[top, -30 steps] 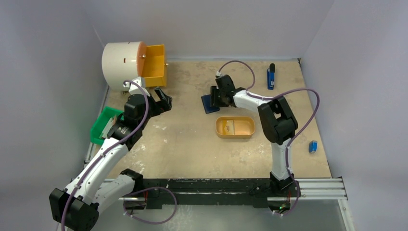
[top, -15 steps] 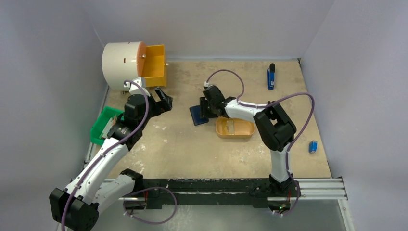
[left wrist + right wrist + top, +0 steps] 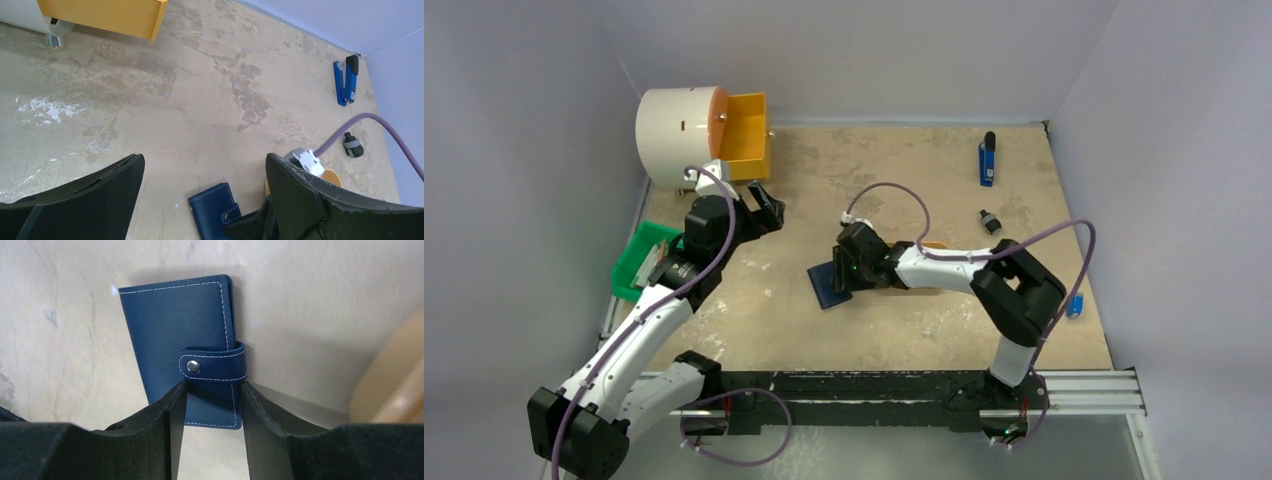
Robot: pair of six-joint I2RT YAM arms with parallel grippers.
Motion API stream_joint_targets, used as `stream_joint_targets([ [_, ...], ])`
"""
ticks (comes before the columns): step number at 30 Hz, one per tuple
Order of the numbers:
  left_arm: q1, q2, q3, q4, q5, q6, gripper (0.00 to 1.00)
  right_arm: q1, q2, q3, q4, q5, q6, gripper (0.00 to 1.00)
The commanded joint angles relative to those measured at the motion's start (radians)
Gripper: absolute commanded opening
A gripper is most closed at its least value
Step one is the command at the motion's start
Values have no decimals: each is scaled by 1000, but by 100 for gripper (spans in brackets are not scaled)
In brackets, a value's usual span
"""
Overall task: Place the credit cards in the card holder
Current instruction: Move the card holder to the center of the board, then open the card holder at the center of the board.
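Snapped-shut card holder sits mid desk; right fingers are half closed, apparently pinching its near tab end, though contact is hard to see. Wide and empty, left fingers hover far left. Looks like the positioning step; next move calls for unsnapping it, and no credit cards are in sight.

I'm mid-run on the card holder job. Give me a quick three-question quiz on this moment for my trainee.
1. Fill the blank: the left gripper hangs over the table with its jaws ____.
2. Which one grips the card holder? A: the left gripper. B: the right gripper. C: neither.
3. True or false: the card holder is folded closed with its snap tab fastened.

Key: 1 open; 2 B; 3 true.
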Motion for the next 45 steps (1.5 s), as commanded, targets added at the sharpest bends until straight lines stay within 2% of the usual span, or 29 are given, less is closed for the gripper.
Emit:
stream_joint_targets([
  [1,-15,19,6,14,1,-8,90,25,-118,-119,1,52,75,46],
  [6,-35,54,-1,-11,48,-46,87,41,-224,-237,3,89,119,46],
  [9,-62,54,-53,-6,92,-147,86,41,-276,-282,8,101,128,49],
  [15,-240,42,-153,28,-7,-287,86,70,-319,-253,-45,161,75,61],
  [21,-387,126,-198,79,-80,-376,79,95,-324,-241,-81,207,59,60],
  [35,-397,321,-246,188,-4,-400,77,103,-272,-273,16,112,49,52],
  [40,-395,388,-237,255,33,-384,71,137,-263,-272,24,102,63,50],
  [45,-396,419,-208,242,25,-364,66,155,-263,-246,-9,131,63,52],
])
